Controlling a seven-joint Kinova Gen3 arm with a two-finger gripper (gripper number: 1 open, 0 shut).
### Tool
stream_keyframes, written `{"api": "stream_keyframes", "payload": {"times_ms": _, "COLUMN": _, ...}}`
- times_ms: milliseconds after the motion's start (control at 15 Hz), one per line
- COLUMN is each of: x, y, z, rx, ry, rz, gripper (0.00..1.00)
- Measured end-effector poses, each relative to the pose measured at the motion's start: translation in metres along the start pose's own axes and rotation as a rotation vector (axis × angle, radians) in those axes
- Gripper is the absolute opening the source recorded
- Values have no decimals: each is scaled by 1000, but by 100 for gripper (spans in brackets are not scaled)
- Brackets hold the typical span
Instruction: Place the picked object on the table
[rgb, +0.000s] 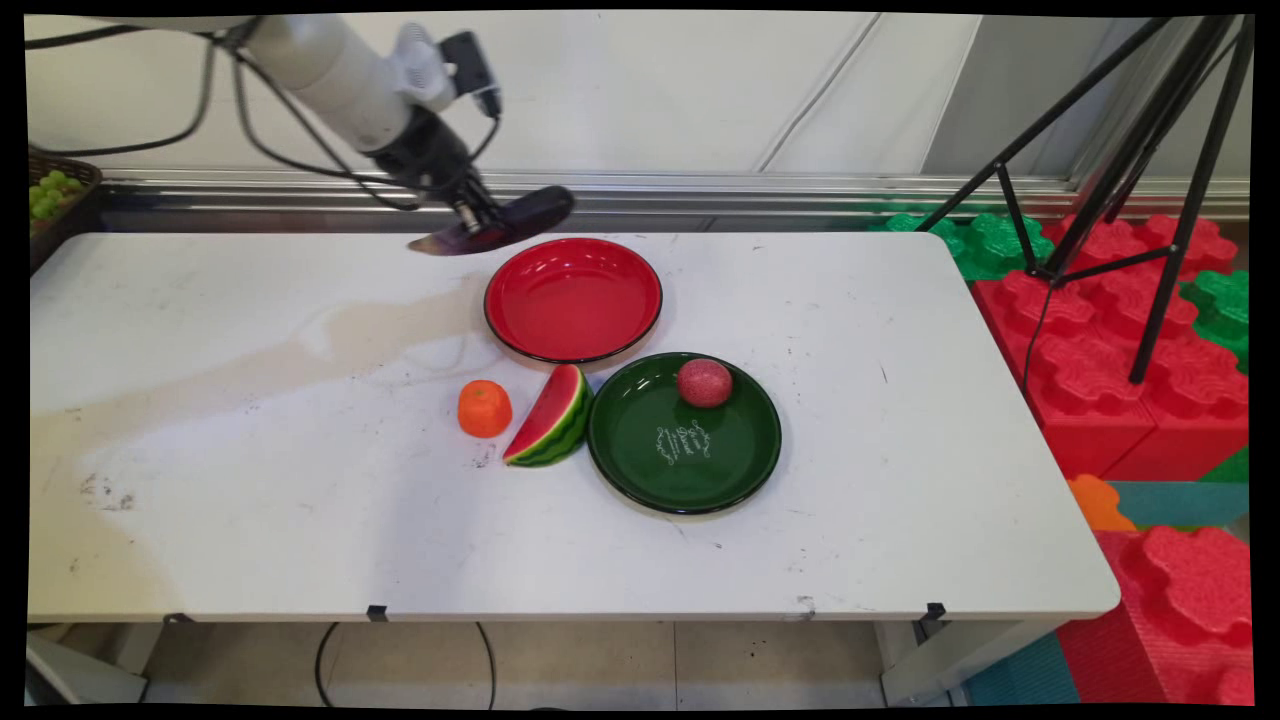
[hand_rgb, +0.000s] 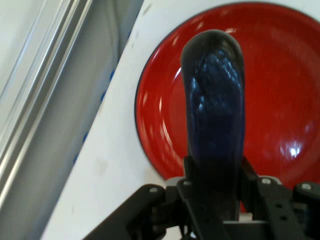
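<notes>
The fingers (rgb: 478, 228) grip a dark purple eggplant (rgb: 500, 226), held level above the counter (rgb: 250, 400), its long axis pointing toward about 2 o'clock.

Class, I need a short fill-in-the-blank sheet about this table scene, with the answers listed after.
1. The gripper holds a dark purple eggplant above the far-left rim of the ____ plate.
2. The reddish round fruit lies on the ____ plate.
3. The watermelon slice lies between the green plate and the ____ fruit.

Missing words: red; green; orange
</notes>
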Motion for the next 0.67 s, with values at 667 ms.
{"api": "stream_keyframes", "payload": {"times_ms": 667, "x": -67, "y": 39, "z": -45, "rx": 42, "ry": -86, "rz": -161, "gripper": 0}}
